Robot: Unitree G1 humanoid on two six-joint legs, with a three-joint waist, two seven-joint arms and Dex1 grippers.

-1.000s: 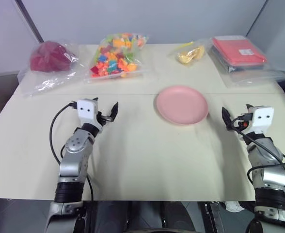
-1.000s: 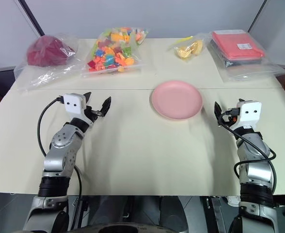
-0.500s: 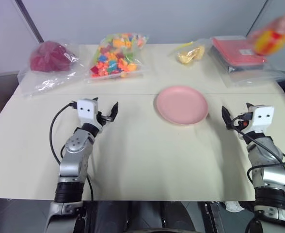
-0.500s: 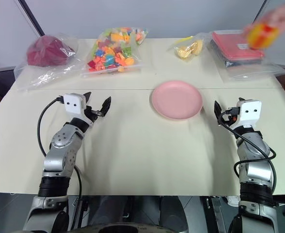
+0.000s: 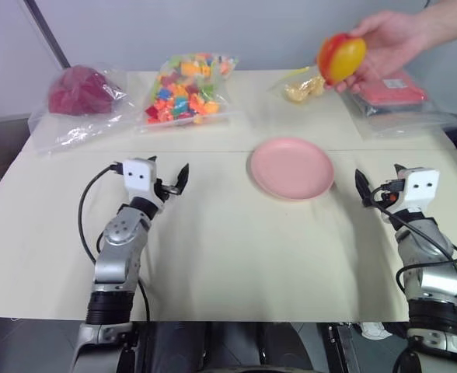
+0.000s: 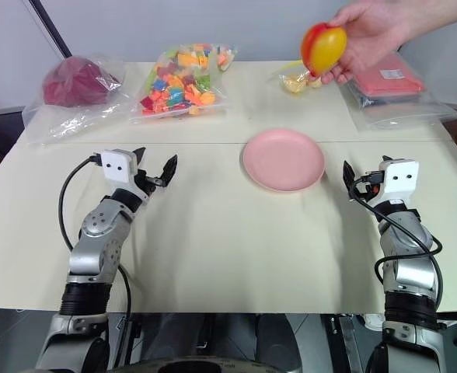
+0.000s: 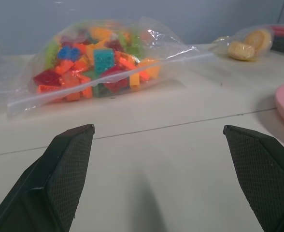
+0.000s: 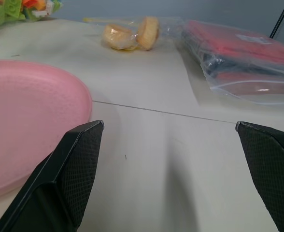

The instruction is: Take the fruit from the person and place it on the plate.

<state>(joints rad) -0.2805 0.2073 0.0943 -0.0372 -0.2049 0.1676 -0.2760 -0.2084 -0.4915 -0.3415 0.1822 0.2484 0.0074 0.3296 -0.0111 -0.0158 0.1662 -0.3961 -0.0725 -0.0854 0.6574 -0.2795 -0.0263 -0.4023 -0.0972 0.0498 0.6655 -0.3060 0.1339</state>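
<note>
Both robot hands hover low over the middle part of the pale counter, fingers spread wide & grasping nothing. Left hand is on the left side, w/ its two black fingers pointing toward the far side; in its wrist view the fingers stand well apart w/ bare counter between them. Right hand is on the right side, just beside the plate's right edge but not touching it, also released; its wrist view shows wide-apart fingers w/ the plate rim near one of them.

Pink plate lies flat near the middle of the counter, a bit to the right, between the two hands & about level with them. It has nothing on it.

Farther, above the back right part of the counter, the person's hand comes in from the top right & holds the fruit in the air, yellow-orange w/ a red side. Fruit is well apart from both robot hands & from the plate.

At the far edge, left to right: clear bag w/ dark red stuff, bag of coloured blocks, small bag w/ pale yellow pieces, red flat pack in clear plastic
</note>
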